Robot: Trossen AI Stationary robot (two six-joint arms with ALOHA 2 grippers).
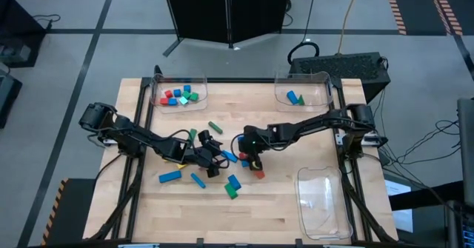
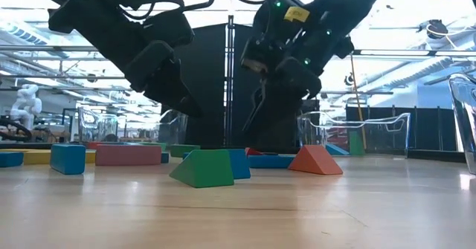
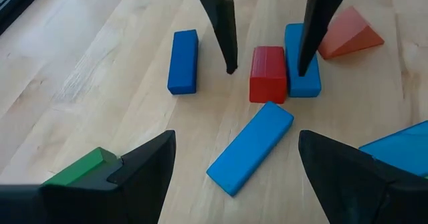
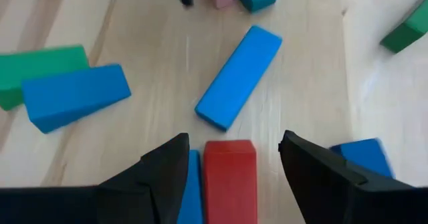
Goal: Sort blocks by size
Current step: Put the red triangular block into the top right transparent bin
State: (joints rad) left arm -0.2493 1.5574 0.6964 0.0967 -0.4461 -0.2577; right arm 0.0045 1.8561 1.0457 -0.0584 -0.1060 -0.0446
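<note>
Step in hand: a pick from the middle cluster; right gripper [image 1: 256,161] hangs low over a red block [image 4: 229,177], nothing lifted yet.
Right jaws: spread, straddling the red block and the blue block [image 3: 301,58] lying touching its side.
Left gripper [image 1: 210,159]: just left of the cluster, jaws spread and empty, aimed at the same blocks.
Blocks still loose: a long blue bar [image 4: 239,76] just beside the red one, an orange wedge [image 2: 315,160], a green wedge [image 2: 204,168], and more blue and green pieces mid-table.
Already sorted: several small blocks in the far left tray [image 1: 178,83]; a couple in the far right tray [image 1: 304,81]; near right tray [image 1: 324,202] looks bare.
Next move calls for: closing on the red block alone, probably; the blue neighbour sits inside the jaws' span and could get pinched too.
</note>
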